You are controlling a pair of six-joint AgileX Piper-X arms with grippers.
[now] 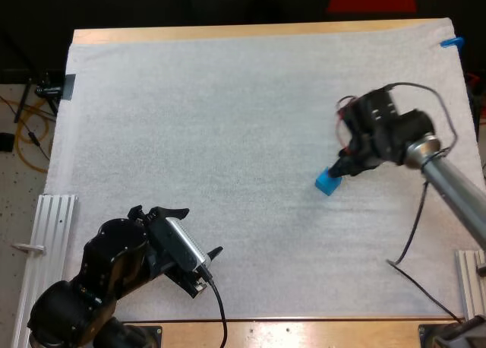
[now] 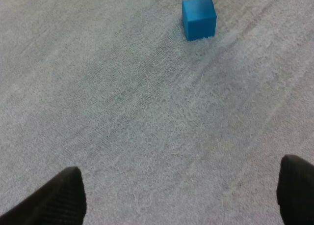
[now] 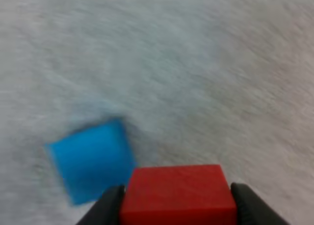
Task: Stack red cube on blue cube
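Note:
The blue cube rests on the white mat, right of centre; it also lies out ahead of my left gripper as a small blue cube. My right gripper hovers just above and to the right of it. In the right wrist view my right gripper is shut on the red cube, with a finger pressing each side, and the blue cube lies below, offset to one side. My left gripper stays near the mat's front edge, its fingers wide apart over bare mat.
The white mat covers nearly the whole table. A ribbed metal rail lies off the mat's front left corner, and another rail end sits at the front right.

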